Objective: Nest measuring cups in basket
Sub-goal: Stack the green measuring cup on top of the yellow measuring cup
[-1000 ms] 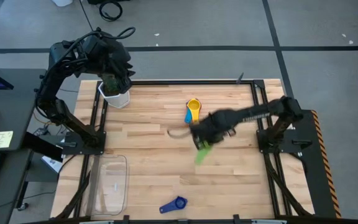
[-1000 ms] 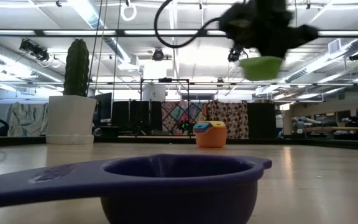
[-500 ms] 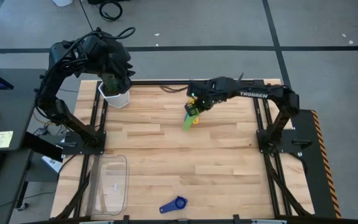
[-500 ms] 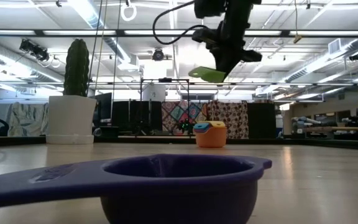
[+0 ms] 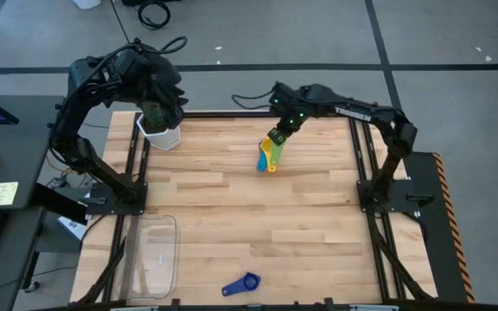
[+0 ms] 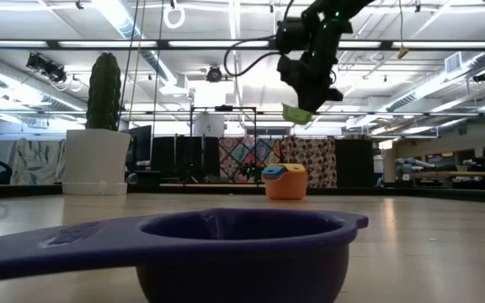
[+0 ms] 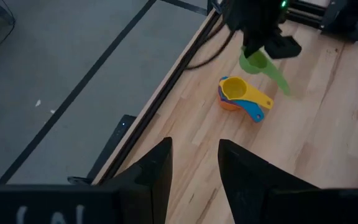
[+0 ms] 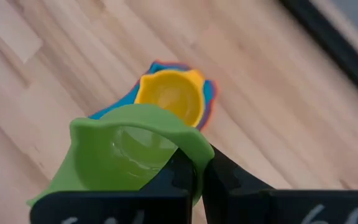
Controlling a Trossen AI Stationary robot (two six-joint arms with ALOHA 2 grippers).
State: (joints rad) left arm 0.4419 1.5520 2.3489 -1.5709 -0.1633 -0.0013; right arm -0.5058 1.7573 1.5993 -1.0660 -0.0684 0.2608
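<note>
- While the right gripper (image 5: 278, 136) hangs above the far middle of the table (image 5: 232, 216), its fingers are pinched tight on the rim of the green cup (image 8: 132, 149), which it carries clear of the wood.
- The relation that matters: the green cup sits almost directly over the stack of cups (image 5: 268, 159), offset a little to the far side. The right wrist view looks down through its bowl at the yellow cup (image 8: 169, 96) on top of the stack.
- The stack is orange at the bottom, blue in the middle, yellow on top. In the left wrist view its handles all trail one way along the table, and the green cup's handle (image 7: 277, 78) points roughly the same way, tilted downward.
- My reading is that the next move is a short drop straight down, with only a slight turn needed to line the handles up.
- The left gripper (image 5: 156, 111) waits at the far-left corner over the white pot (image 5: 164, 135), well away from the stack; its fingers stand apart and hold nothing. The right arm is plainly the nearer one.
- The basket (image 5: 156, 256) lies at the near-left edge, well apart from the stack, with no cups visible in it.
- A dark blue cup (image 5: 242, 283) lies alone at the near edge, right of the basket.
</note>
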